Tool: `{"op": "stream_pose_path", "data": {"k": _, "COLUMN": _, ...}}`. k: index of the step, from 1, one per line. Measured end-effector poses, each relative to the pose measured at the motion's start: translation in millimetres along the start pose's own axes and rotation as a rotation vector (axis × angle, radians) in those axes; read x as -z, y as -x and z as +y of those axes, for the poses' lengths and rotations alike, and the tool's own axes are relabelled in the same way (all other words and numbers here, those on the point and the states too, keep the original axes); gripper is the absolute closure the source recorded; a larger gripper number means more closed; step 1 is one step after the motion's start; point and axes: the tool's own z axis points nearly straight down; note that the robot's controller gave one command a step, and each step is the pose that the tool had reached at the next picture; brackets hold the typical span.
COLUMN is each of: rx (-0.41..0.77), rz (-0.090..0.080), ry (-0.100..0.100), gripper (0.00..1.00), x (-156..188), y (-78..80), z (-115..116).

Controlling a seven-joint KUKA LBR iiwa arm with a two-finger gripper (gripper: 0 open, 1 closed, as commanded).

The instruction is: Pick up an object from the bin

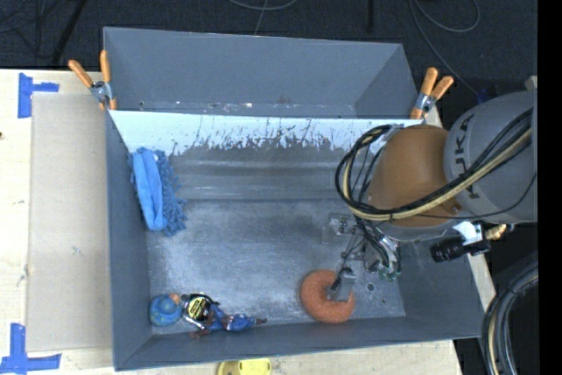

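Item under the jaws: an orange ring (pixel 313 301), doughnut-shaped, lying flat on the floor of the bin (pixel 263 83) at the near right, close to the near wall. It is intact and stands alone, with bare floor on its left.

Jaws: positioned directly over the far right part of the ring, with the dark tip down at the ring's upper surface. Whether the tip touches the ring or sits in its hole cannot be determined. Whether the jaws are released or clenched cannot be told either, as the wrist hardware masks them. The ring is not seen to be lifted; it rests on the bin floor.

Arm: enters from the right, over the bin's right wall. An orange-brown cover (pixel 408 171) sits above the wrist, with looped black and yellow cables (pixel 355 180) hanging on its left side.

Other contents: a small cluster of toy pieces (pixel 198 312) in blue, yellow and black lies at the near left, well apart from the ring. A blue cloth (pixel 151 189), bunched lengthwise, lies against the left wall, towards the far end.
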Motion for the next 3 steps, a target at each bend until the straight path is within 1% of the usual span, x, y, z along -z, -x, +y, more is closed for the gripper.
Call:
{"op": "stream_pose_path", "data": {"k": 1, "rx": 0.154, "rz": 0.0, "ry": 0.002, "gripper": 1.0, "x": -4.9, "y": 5.4, "z": -13.4}}
{"op": "stream_pose_path", "data": {"k": 3, "rx": 0.153, "rz": 0.003, "ry": 0.002, "gripper": 1.0, "x": -1.3, "y": 4.2, "z": -13.5}}
